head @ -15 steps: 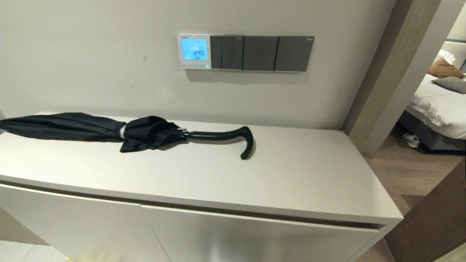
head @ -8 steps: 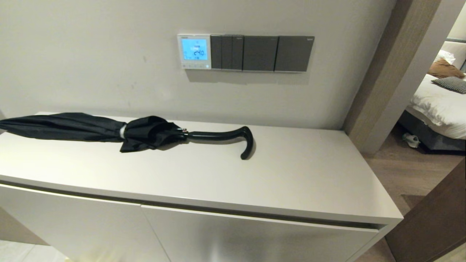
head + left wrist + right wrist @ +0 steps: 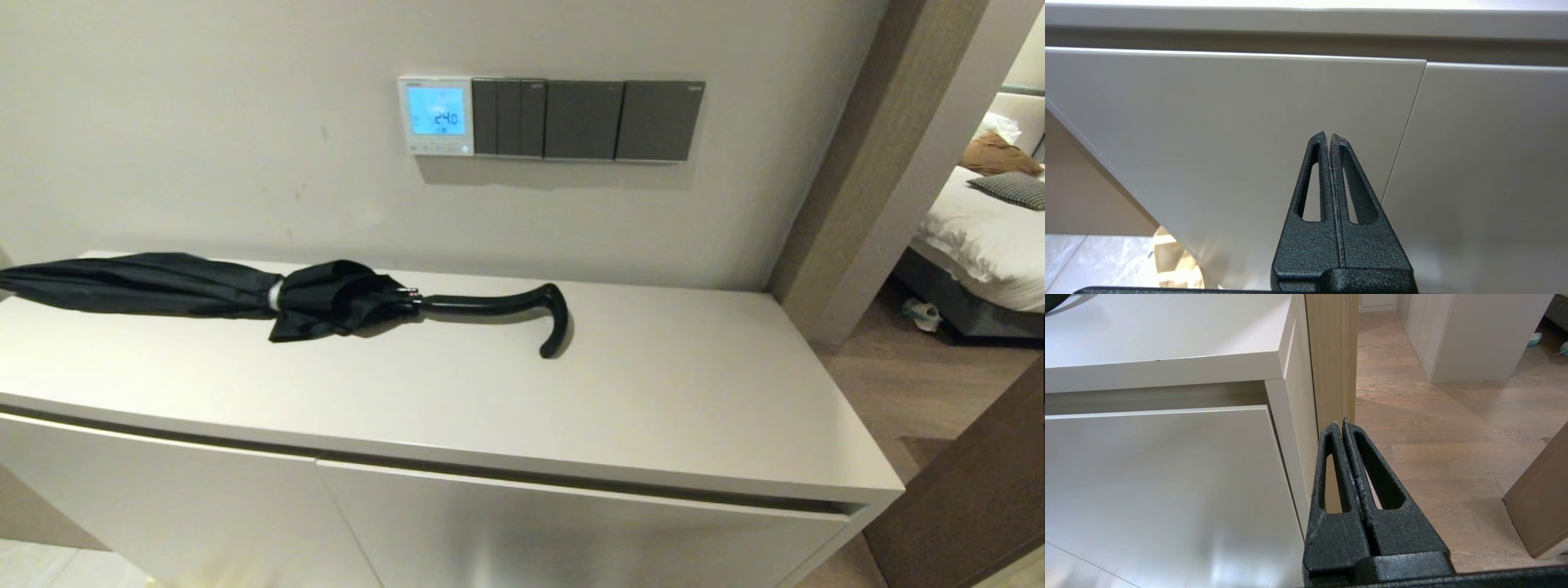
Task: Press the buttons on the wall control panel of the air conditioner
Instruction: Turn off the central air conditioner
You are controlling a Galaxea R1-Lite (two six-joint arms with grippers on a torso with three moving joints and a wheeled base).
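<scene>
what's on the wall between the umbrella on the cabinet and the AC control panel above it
Nothing: in the head view, only bare pale wall separates the black umbrella from the control panel.

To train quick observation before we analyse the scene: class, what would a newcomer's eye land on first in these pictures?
Probably the black umbrella lying across the white cabinet top, hooked handle toward the middle. Next, the air conditioner's wall control panel glowing blue and reading 24.0 on the wall above, left of dark grey switch plates. The left gripper and right gripper sit shut, low by the cabinet front.
</scene>
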